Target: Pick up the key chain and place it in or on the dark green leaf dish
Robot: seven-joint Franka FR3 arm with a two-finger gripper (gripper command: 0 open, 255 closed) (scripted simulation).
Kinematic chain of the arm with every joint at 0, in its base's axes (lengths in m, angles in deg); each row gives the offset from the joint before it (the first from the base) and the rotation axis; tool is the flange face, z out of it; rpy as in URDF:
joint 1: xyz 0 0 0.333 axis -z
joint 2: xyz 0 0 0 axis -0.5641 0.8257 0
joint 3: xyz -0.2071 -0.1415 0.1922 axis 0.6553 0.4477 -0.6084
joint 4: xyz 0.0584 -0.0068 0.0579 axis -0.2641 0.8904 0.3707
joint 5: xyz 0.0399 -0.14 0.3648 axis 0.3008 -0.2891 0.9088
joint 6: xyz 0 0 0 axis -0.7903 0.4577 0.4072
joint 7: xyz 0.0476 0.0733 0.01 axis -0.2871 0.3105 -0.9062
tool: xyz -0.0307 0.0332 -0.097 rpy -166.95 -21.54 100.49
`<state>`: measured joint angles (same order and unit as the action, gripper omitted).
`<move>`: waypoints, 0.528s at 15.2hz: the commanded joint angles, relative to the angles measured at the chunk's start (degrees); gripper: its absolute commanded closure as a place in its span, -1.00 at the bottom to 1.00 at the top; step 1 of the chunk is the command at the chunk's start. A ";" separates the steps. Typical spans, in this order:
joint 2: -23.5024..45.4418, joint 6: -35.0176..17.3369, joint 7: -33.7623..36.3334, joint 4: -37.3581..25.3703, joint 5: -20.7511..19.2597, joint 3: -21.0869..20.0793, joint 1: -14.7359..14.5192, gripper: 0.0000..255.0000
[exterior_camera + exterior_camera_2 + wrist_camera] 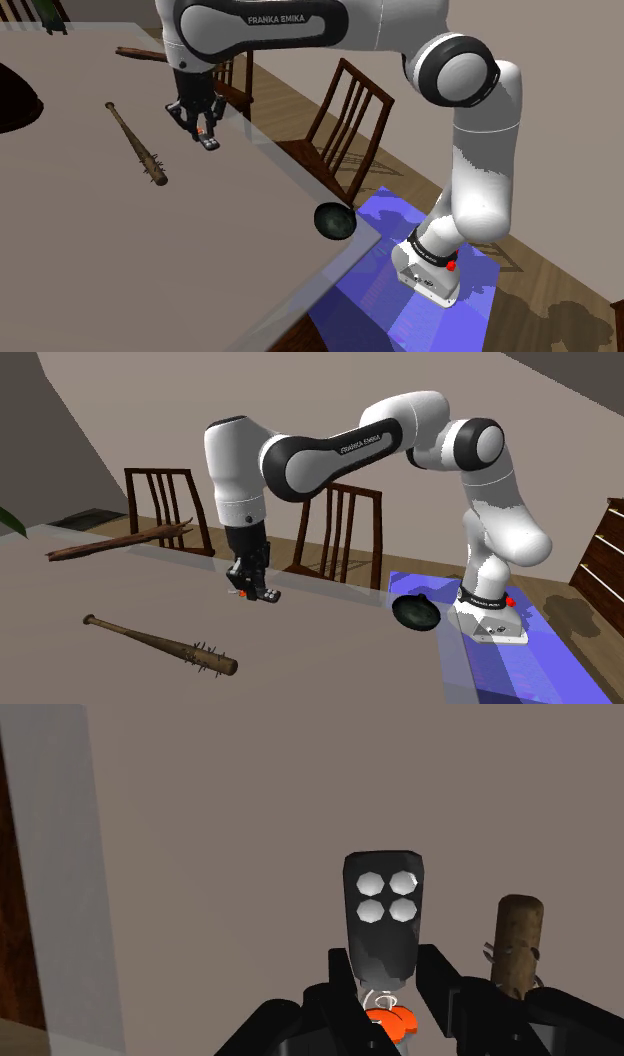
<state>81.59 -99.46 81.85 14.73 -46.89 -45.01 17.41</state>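
Black key chain (383, 919) fob, 4 silver buttons, orange tag; the gripper (384, 962) fingers close narrowly, clasping its lower end.

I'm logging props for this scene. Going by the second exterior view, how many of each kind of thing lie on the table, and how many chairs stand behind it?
Spiked bat: 1
Key chain: 1
Dark green dish: 1
Rough wooden branch: 1
Wooden chair: 2
Total: 6
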 commanded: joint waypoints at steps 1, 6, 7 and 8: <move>0.07 1.68 -0.01 -1.75 0.01 -0.04 -0.18 1.00; -11.17 -3.62 -0.10 14.50 2.72 -1.11 2.04 1.00; -13.74 -4.65 -0.23 17.99 3.45 -1.31 2.43 1.00; -16.25 -5.57 -0.40 21.31 4.20 -1.49 2.77 1.00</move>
<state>67.74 -103.99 81.53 32.69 -43.38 -46.30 19.86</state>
